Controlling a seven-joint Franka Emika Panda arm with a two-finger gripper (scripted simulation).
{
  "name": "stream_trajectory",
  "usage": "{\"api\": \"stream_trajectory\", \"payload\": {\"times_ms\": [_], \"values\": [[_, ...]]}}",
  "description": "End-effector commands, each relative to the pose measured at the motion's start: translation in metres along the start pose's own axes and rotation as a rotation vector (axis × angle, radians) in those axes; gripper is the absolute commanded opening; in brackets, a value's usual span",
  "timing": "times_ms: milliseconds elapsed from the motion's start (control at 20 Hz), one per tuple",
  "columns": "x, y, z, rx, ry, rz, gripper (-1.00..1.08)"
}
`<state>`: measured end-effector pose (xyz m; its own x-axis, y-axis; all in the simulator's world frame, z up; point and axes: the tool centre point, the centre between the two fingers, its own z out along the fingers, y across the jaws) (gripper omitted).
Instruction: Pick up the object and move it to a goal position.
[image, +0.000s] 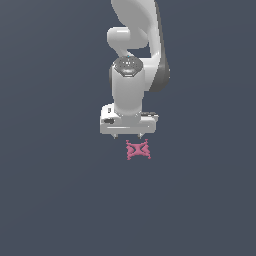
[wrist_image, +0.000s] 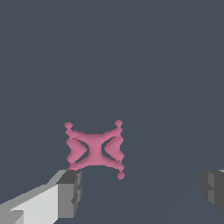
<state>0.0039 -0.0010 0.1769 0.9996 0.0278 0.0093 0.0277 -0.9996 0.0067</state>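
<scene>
Hand (image: 128, 136) hangs spread wide above the pink object (image: 138, 150), gripping nothing; no writing is legible.

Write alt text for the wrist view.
A small pink bow-tie-shaped object with spiky edges lies on a plain dark grey surface. The open end effector frames it, one grey fingertip beside the object and the other far off to the side.

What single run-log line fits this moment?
phase: approach | gripper: open, empty | pink object: on surface, ungrasped, off-centre of fingers | goal: not visible
</scene>
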Motion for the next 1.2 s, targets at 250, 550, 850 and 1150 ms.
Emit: {"api": "stream_trajectory", "payload": {"times_ms": [250,550,850,1150], "values": [[-0.004,0.016,0.003,-0.009,-0.008,0.015,1.0],[-0.009,0.038,0.007,-0.022,-0.019,0.026,1.0],[-0.009,0.035,0.008,-0.02,-0.017,0.041,1.0],[-0.009,0.031,0.013,-0.017,-0.017,0.105,1.0]]}}
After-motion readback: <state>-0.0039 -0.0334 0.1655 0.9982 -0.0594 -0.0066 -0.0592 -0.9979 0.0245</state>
